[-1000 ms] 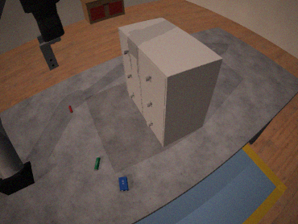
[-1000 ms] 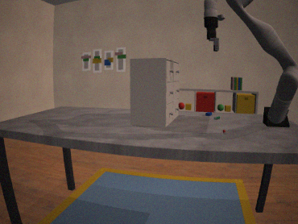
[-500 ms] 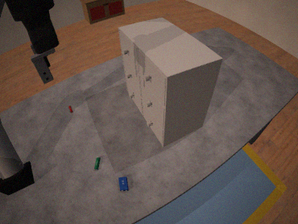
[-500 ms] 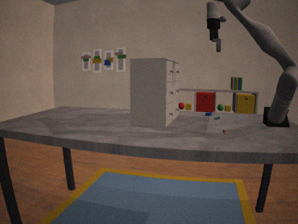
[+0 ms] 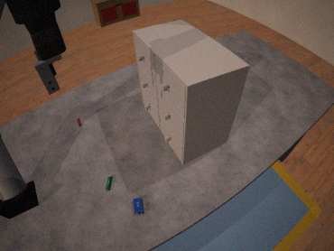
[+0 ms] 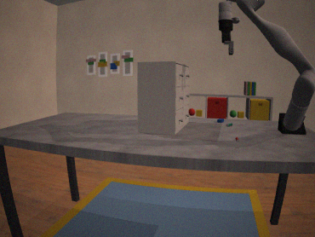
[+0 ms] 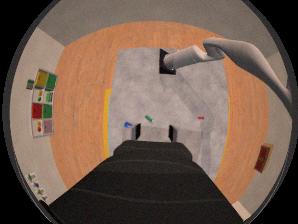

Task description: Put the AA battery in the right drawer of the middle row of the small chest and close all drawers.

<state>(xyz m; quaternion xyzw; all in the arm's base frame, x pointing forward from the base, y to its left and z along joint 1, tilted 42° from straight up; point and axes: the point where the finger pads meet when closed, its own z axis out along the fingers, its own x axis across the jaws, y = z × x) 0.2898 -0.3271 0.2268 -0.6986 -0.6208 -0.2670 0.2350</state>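
The white chest (image 5: 190, 86) stands on the grey tabletop, its drawer fronts with small knobs facing left in the top view; all drawers look pushed in. It also shows in the exterior view (image 6: 163, 98). On the tabletop in front of it lie a small green stick (image 5: 108, 182), likely the AA battery, a small red piece (image 5: 78, 122) and a blue block (image 5: 138, 205). My gripper (image 5: 50, 83) (image 6: 231, 48) is open and empty, high above the table, left of the chest's front. The wrist view shows the fingertips far above the green stick (image 7: 149, 119).
The arm's base (image 5: 15, 199) stands at the tabletop's left edge. A shelf with coloured boxes and balls (image 6: 231, 108) stands behind the table. The table edge runs along the right, with a blue floor mat (image 5: 253, 217) below.
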